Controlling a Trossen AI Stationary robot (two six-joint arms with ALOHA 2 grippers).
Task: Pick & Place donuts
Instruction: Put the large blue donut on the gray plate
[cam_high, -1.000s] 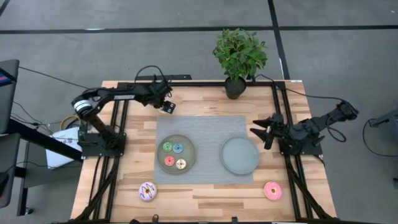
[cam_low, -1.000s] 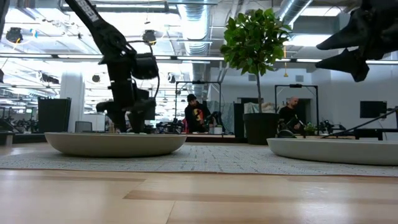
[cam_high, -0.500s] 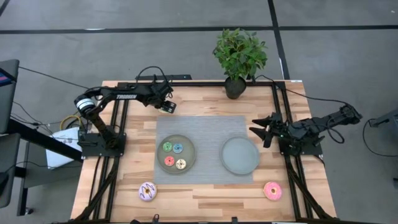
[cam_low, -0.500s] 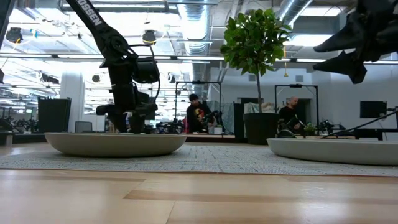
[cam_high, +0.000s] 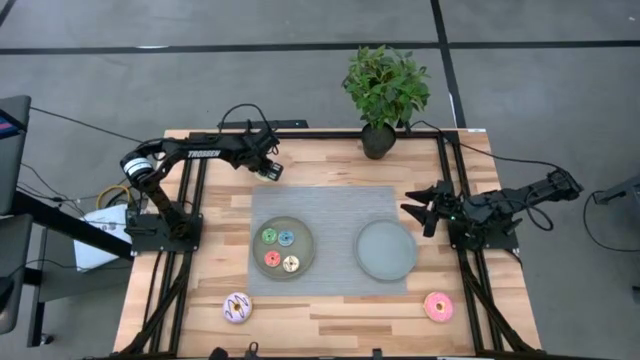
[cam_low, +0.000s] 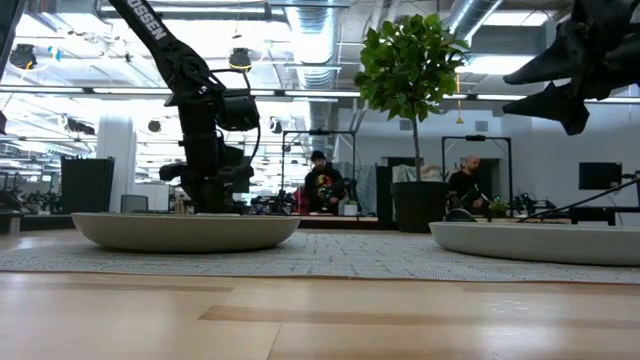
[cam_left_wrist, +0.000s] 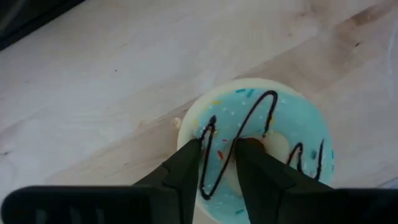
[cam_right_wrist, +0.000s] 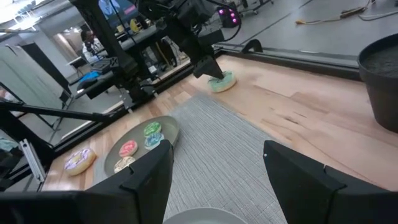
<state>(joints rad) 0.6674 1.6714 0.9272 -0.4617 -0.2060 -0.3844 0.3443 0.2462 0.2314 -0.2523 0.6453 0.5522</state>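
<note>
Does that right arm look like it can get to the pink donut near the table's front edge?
Probably yes. The pink donut lies alone on bare wood on the right arm's side, with nothing on or beside it. The right claw is open and empty, hovering farther back near the empty plate.

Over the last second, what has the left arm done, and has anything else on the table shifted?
The left gripper has come down onto the blue-iced donut on the bare wood beyond the left plate, and its fingers have narrowed around one side of the ring; it is not lifted yet. The right gripper hangs open above the table as before. The four small donuts, the purple-white donut and the pink donut have not moved.
</note>
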